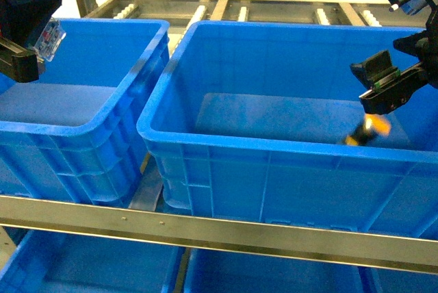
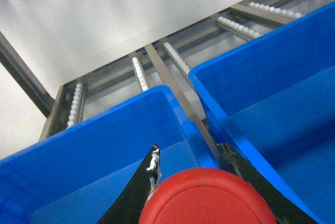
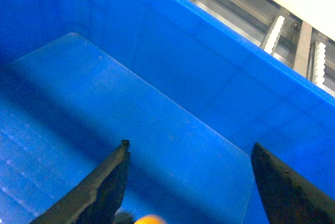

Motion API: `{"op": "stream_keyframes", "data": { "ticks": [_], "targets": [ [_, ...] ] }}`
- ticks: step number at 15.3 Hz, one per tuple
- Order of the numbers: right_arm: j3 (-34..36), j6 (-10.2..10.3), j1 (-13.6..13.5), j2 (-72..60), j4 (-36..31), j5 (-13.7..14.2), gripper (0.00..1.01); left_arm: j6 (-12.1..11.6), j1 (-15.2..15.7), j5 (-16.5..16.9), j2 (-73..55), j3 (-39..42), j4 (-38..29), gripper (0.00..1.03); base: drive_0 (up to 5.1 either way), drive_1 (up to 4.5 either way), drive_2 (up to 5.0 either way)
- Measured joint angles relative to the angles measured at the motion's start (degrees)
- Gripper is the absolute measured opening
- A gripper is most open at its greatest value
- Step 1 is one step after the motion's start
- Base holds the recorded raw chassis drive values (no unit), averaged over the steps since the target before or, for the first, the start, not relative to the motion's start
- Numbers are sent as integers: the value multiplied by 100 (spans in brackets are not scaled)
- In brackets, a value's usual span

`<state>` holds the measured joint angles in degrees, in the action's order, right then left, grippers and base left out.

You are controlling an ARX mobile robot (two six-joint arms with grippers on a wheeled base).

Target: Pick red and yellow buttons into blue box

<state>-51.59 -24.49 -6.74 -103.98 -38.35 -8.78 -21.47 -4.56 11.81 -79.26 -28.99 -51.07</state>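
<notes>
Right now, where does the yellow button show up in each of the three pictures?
Head: the yellow button, blurred, is falling into the right blue box, just below the open right tool.
Left wrist: not in it.
Right wrist: only a sliver at the bottom edge.
Shared landmark: the roller rails behind the boxes.

Glossy blue plastic boxes (image 1: 226,170); brushed metal rail (image 1: 205,228).

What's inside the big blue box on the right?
Only the yellow button, blurred, is falling into the right box, just below the open right gripper. The floor looks bare, though the near wall hides the front strip.
</notes>
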Motion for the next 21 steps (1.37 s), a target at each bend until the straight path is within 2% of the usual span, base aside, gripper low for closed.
{"op": "stream_keyframes", "data": {
  "ticks": [2,3,4,6,7,11,12,13,14,16,18,19,20,21],
  "targets": [
    [0,0,0,0,-2,0,93,0,0,0,0,0,0,29,0,0,0],
    [0,0,0,0,-2,0,100,0,0,0,0,0,0,29,0,0,0],
    [0,-2,0,0,-2,0,97,0,0,0,0,0,0,29,0,0,0],
    [0,-2,0,0,-2,0,98,0,0,0,0,0,0,29,0,0,0],
    [0,-2,0,0,-2,0,98,4,-63,107,-42,-70,184,29,0,0,0],
    [0,-2,0,0,-7,-2,98,33,-457,249,-1436,-1790,772,29,0,0,0],
    [0,-2,0,0,-7,-2,98,63,-590,343,-1764,-2240,1088,29,0,0,0],
    [0,-2,0,0,-7,-2,98,221,-726,476,-2017,-2610,1427,29,0,0,0],
    [0,-2,0,0,-7,-4,98,393,-964,588,-2271,-3001,1862,29,0,0,0],
    [0,-2,0,0,-7,-2,98,568,-1471,664,-2481,-3423,2452,29,0,0,0],
    [0,-2,0,0,-7,-2,98,671,-1843,570,-2750,-3700,2752,29,0,0,0],
    [0,-2,0,0,-7,-4,98,671,-1867,481,-2883,-3711,2863,29,0,0,0],
    [0,-2,0,0,-4,-2,98,640,-1834,245,-3021,-3668,2785,35,0,0,0],
    [0,-2,0,0,-7,-2,98,629,-1788,214,-3040,-3639,2787,46,0,0,0]
  ]
}}
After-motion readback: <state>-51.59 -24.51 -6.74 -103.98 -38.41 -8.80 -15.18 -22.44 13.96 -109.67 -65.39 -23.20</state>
